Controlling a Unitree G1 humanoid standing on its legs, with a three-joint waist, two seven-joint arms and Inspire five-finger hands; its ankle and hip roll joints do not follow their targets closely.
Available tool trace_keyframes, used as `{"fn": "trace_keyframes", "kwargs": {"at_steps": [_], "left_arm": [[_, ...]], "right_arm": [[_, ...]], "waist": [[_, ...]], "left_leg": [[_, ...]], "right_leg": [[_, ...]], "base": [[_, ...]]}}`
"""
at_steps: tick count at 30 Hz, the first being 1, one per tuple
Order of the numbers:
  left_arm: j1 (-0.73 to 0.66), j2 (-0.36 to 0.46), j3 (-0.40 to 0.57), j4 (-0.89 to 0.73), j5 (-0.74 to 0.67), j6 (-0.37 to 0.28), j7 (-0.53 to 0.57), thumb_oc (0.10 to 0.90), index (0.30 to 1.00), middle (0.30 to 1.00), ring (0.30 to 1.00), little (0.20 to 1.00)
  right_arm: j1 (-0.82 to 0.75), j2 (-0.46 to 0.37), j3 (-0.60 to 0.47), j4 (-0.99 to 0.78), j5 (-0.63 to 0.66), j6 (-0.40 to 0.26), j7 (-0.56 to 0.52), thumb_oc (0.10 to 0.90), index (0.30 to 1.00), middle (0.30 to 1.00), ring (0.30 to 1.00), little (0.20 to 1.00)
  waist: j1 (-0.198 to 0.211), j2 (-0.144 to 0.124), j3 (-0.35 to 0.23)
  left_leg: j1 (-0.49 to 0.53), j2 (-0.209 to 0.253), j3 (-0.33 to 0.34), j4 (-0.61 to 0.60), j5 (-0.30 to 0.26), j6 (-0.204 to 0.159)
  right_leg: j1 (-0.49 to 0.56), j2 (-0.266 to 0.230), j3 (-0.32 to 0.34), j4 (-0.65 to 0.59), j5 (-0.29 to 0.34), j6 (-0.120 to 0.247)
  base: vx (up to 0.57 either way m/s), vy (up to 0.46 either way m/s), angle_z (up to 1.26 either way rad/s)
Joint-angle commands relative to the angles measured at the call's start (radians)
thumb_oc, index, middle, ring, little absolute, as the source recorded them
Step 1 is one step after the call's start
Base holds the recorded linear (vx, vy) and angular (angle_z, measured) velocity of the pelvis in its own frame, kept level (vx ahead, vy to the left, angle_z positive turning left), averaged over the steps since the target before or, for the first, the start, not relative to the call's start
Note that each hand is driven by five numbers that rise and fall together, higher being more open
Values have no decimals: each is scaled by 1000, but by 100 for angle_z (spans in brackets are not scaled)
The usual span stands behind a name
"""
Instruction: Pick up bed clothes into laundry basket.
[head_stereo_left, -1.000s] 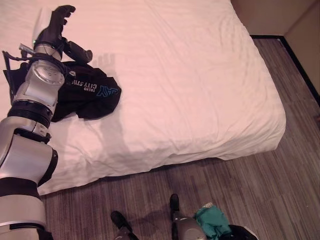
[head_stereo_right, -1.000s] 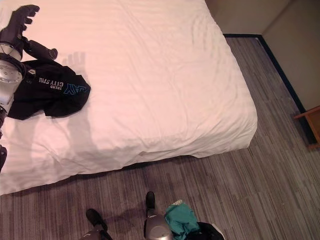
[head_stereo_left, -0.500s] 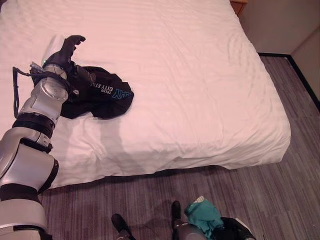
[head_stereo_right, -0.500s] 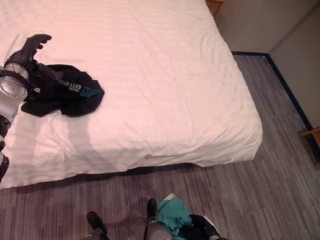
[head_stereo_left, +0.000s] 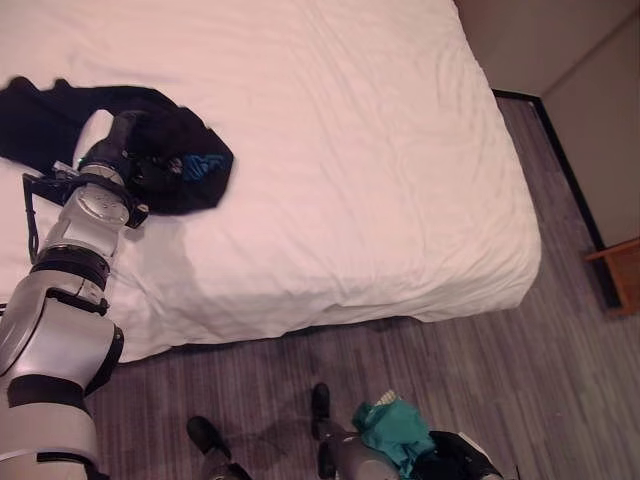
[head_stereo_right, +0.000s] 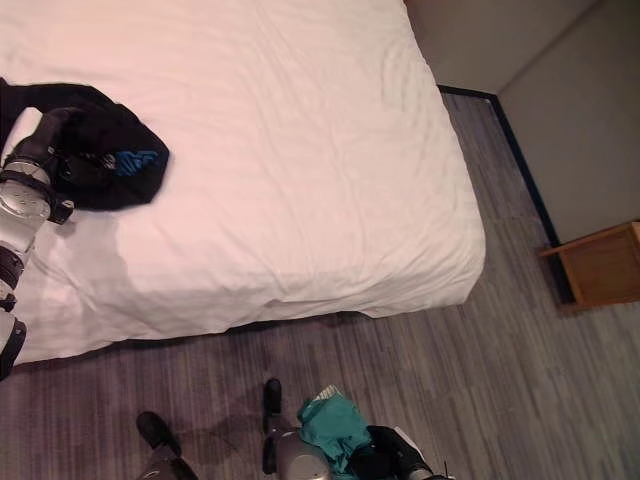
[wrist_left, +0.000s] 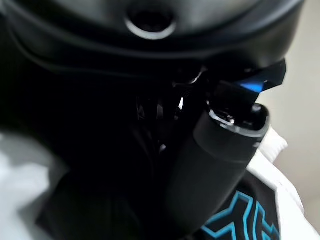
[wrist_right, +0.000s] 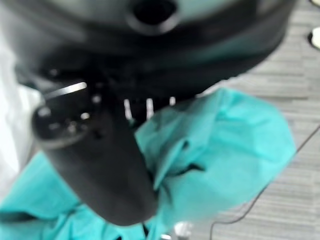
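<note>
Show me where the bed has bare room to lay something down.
The white bed sheet is bare from the crumpled black garment across to its right edge and down to the foot. The left side is crowded: the left hand is buried in that garment.

The wide bed with a white sheet (head_stereo_left: 350, 150) lies bare from the crumpled black garment with blue print (head_stereo_left: 170, 160) rightward to its far edge. That garment is the one obstacle on the bed, near its left side. Beyond the bed's right edge, a small brown wooden table (head_stereo_right: 600, 265) stands on the grey striped floor (head_stereo_right: 480, 390).
</note>
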Motion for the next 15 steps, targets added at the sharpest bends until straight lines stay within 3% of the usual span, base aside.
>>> {"fn": "trace_keyframes", "kwargs": {"at_steps": [1, 2, 3, 7, 11, 12, 13, 14, 15], "left_arm": [[1, 14, 76, 65, -20, -7, -8, 800, 900, 900, 900, 900], [31, 5, 93, 71, -18, -5, -18, 511, 467, 467, 467, 467], [47, 1, 94, 70, -9, -5, -26, 400, 300, 300, 300, 300], [94, 1, 108, 38, -13, -14, -44, 400, 300, 300, 300, 300], [143, 9, 170, -120, -167, -67, -13, 400, 300, 300, 300, 300], [150, 10, 175, -126, -167, -65, -12, 400, 300, 300, 300, 300], [255, 21, 205, -323, -243, -112, -13, 400, 300, 300, 300, 300], [269, 21, 215, -333, -242, -109, -11, 400, 300, 300, 300, 300], [466, 12, 294, -529, -322, -152, -24, 400, 300, 300, 300, 300]], "right_arm": [[24, -61, -11, -26, 11, -29, -12, 400, 300, 300, 300, 300], [27, -58, -6, -27, 4, -30, -12, 400, 300, 300, 300, 300], [26, -59, -4, -29, -1, -30, -11, 400, 300, 300, 300, 300], [27, -68, -7, -48, -2, -36, -11, 400, 300, 300, 300, 300], [12, -71, -24, -32, -1, -47, -18, 400, 300, 300, 300, 300], [12, -73, -23, -31, -1, -47, -18, 400, 300, 300, 300, 300], [4, -58, -53, -12, 3, -50, -33, 400, 300, 300, 300, 300], [5, -62, -51, -12, 3, -51, -33, 400, 300, 300, 300, 300], [5, -34, -94, 13, 11, -57, -48, 400, 300, 300, 300, 300]], "waist": [[-5, 2, 37], [-5, 2, 36], [-4, 3, 37], [6, 14, 39], [42, 65, 44], [40, 67, 44], [72, 101, 50], [69, 103, 49], [103, 131, 54]], "left_leg": [[-35, 45, -26, 44, 40, -56], [-33, 46, -24, 44, 38, -57], [-30, 47, -22, 46, 36, -57], [-10, 44, -13, 49, 29, -58], [20, 24, -27, 44, 21, -54], [21, 24, -28, 44, 21, -54], [32, 9, -41, 40, 18, -50], [34, 9, -41, 39, 18, -50], [49, 0, -52, 34, 15, -47]], "right_leg": [[-46, 21, 20, 62, 29, 75], [-44, 20, 23, 61, 27, 74], [-42, 19, 25, 60, 26, 74], [-30, 13, 34, 66, 13, 72], [2, -4, 18, 72, -6, 68], [4, -4, 17, 72, -7, 68], [24, -17, 2, 77, -16, 66], [27, -17, 2, 77, -16, 66], [47, -27, -11, 82, -24, 65]], "base": [[0, 0, 0], [0, 0, 0], [8, 15, 4], [12, 32, -7], [11, 9, -5], [16, 45, 0], [10, 39, 1], [26, 55, 6], [17, 17, 15]]}}
